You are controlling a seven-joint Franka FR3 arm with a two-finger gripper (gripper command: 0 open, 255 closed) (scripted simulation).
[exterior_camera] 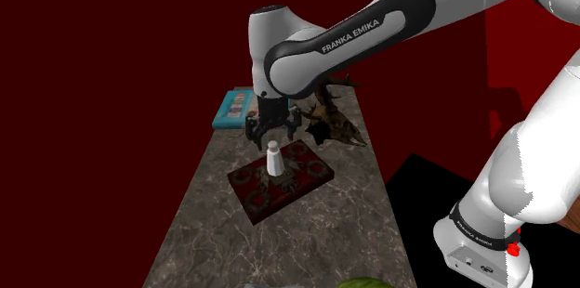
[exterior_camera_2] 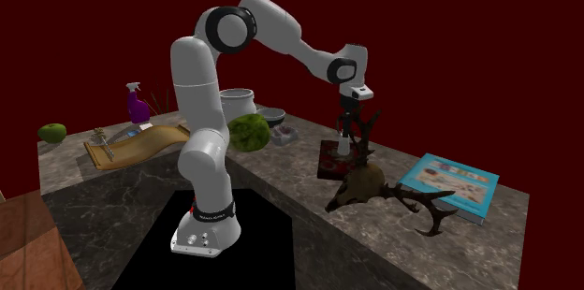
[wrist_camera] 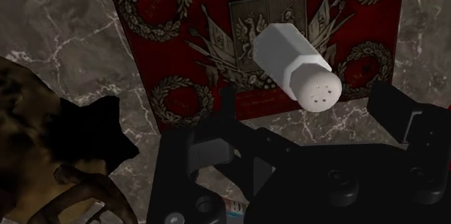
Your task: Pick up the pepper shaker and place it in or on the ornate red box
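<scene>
A dark, marble-patterned table (exterior_camera: 214, 230) is running from the bottom of the shoulder view up toward the middle of the frame. About halfway up it, an ornate red box (exterior_camera: 311, 173), flat and patterned with wreaths and a crest, is lying on the stone. The white pepper shaker (exterior_camera: 274, 159) is standing upright on top of the box, close to the centre of the frame. Directly above the shaker's cap, the black hand (exterior_camera: 273, 134) is hanging with its fingers spread apart. In the wrist view they are standing either side of the shaker without touching it, so the hand is released and gripping nothing.

Judging from this, the placing step is finishing, since the shaker is already sitting on the box. The next move seems to call for lifting the hand straight up, with the fingers kept wide so they are not clipping the cap and tipping the shaker.

Counting from near to far:
- One round green melon (exterior_camera_2: 248, 133) is sitting beside the arm's base.
- One red box is carrying one shaker.
- One antlered animal skull (exterior_camera: 333, 121) is lying just beyond the box.
- One blue book (exterior_camera: 230, 110) is lying at the table's far end.
- At the left of the second exterior view, one green apple (exterior_camera_2: 52, 132) and one purple spray bottle (exterior_camera_2: 138, 106) are sitting well apart from the box.
</scene>
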